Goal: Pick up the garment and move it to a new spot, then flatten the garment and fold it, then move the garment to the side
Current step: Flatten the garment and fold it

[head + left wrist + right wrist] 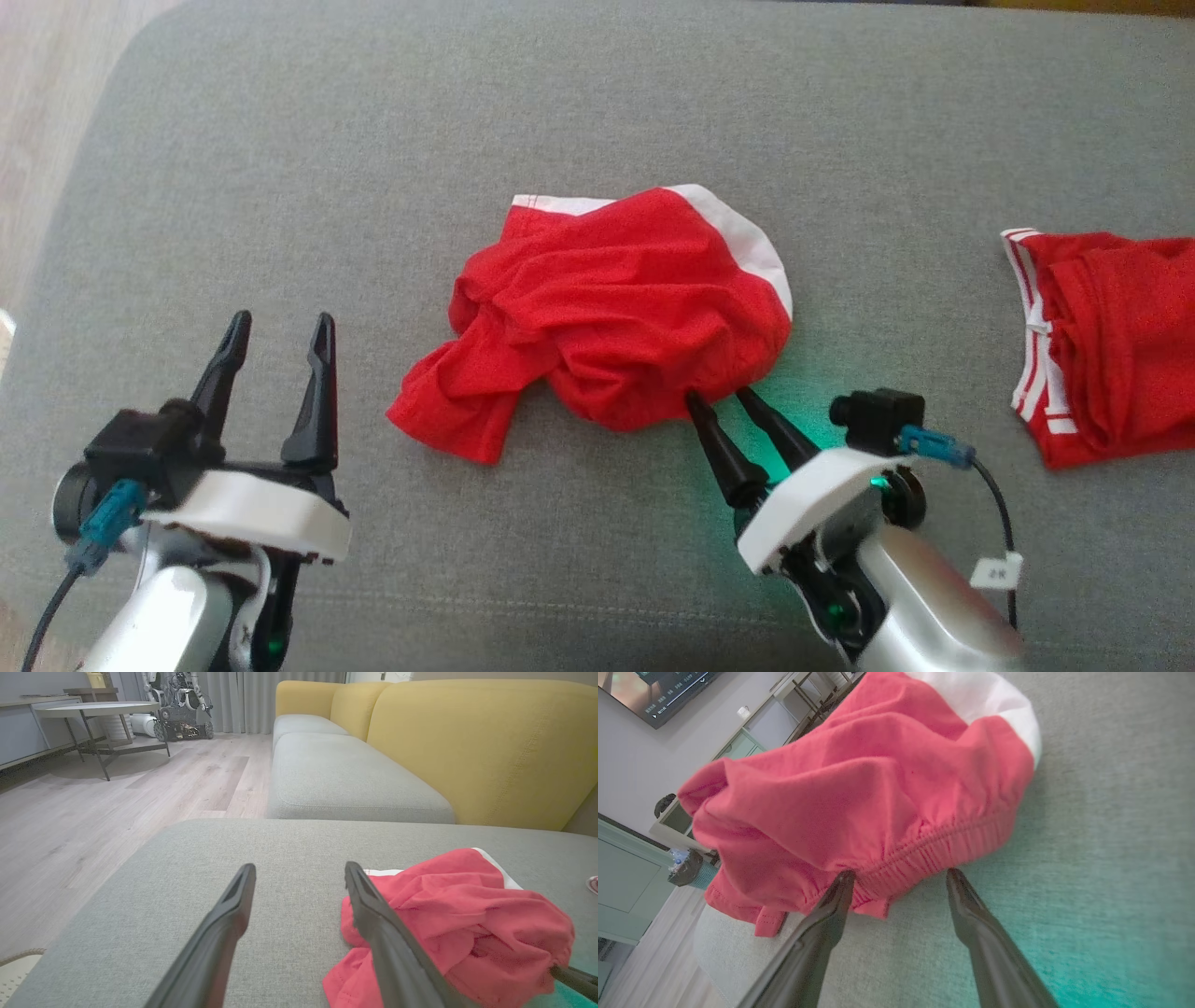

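Crumpled red shorts (607,308) look light and limp; right hand (719,396) released, fingertips (843,891) at the gathered waistband (934,854), likely the firmest hold; left hand (283,319) released, well apart.

Head camera looks down; wrist cameras sit low and close — all share the garment (607,308).

We've got a red garment (616,299), white-banded, on the plain grey cushion (280,187); at three o'clock, red shorts (1120,345) with white stripes
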`<state>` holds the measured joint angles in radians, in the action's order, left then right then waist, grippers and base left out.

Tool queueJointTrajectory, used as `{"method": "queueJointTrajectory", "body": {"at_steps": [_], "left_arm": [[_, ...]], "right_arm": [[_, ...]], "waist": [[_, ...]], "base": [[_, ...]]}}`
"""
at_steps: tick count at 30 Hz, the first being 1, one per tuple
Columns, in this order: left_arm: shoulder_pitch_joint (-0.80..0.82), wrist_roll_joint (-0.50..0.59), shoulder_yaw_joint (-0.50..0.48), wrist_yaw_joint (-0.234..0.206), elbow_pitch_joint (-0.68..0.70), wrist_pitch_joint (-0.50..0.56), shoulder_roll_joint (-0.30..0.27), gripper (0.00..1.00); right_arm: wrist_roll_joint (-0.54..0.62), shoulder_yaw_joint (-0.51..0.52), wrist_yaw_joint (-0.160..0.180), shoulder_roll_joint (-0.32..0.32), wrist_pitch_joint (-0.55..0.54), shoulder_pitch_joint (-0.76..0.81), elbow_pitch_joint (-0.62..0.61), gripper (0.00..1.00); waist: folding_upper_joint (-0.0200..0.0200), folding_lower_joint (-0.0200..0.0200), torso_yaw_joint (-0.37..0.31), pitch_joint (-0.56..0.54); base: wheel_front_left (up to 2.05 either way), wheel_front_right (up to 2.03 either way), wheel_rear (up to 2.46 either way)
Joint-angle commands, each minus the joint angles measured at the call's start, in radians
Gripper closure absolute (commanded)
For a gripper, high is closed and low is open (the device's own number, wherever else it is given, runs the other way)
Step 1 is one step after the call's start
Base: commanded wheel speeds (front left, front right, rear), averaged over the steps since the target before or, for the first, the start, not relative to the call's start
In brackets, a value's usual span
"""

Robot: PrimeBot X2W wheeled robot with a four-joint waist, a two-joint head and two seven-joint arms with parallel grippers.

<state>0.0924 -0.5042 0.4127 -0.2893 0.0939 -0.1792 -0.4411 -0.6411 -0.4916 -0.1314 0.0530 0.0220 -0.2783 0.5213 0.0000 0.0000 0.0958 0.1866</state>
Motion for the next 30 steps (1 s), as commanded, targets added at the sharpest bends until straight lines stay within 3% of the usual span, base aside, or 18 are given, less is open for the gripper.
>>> {"method": "queueJointTrajectory", "body": {"at_steps": [1,4,5,7,9,16,21,25,30], "left_arm": [[0.061,0.007,-0.041,0.005,0.02,-0.015,-0.02,0.0],[0.068,0.006,-0.042,0.008,0.011,-0.021,-0.018,0.0],[0.069,0.006,-0.042,0.008,0.008,-0.022,-0.018,0.0],[0.071,0.005,-0.042,0.008,0.004,-0.025,-0.017,0.0],[0.073,0.005,-0.042,0.008,0.0,-0.027,-0.015,0.0],[0.064,0.0,-0.044,0.002,-0.004,-0.035,-0.01,0.0],[0.054,-0.005,-0.048,-0.003,-0.005,-0.041,-0.008,0.0],[0.043,-0.009,-0.047,-0.009,0.003,-0.042,-0.003,0.0],[0.037,-0.017,-0.047,-0.008,0.0,-0.045,0.0,0.0]], "right_arm": [[-0.043,-0.045,0.001,-0.003,0.025,-0.048,0.0,0.0],[-0.088,-0.082,0.001,-0.003,0.053,-0.093,0.054,0.0],[-0.102,-0.092,0.001,-0.003,0.063,-0.105,0.069,0.5],[-0.117,-0.11,0.001,-0.003,0.09,-0.127,0.091,1.0],[-0.111,-0.119,0.001,-0.003,0.113,-0.147,0.118,1.0],[0.067,-0.074,0.001,0.002,0.165,-0.217,0.176,1.0],[0.253,-0.03,0.001,0.054,0.138,-0.239,0.066,1.0],[0.317,-0.065,0.001,0.106,-0.016,-0.172,-0.086,1.0],[0.299,-0.095,0.001,0.197,-0.271,-0.025,-0.211,1.0]], "waist": [[0.0,0.0,0.006,0.009],[0.0,0.0,0.006,0.014],[0.0,0.0,0.005,0.015],[0.0,0.0,0.002,0.016],[0.0,0.0,-0.002,0.015],[0.0,0.0,-0.023,0.001],[0.0,0.0,-0.04,-0.012],[0.0,0.0,-0.05,-0.017],[0.0,0.0,-0.059,-0.015]], "base": [[0.0,0.0,0.0],[0.0,0.0,0.0],[0.0,0.0,0.0],[0.0,0.0,0.0],[0.0,0.0,0.0],[0.0,0.0,0.0],[0.0,0.0,0.0],[0.0,0.0,0.0],[0.0,0.0,0.0]]}}
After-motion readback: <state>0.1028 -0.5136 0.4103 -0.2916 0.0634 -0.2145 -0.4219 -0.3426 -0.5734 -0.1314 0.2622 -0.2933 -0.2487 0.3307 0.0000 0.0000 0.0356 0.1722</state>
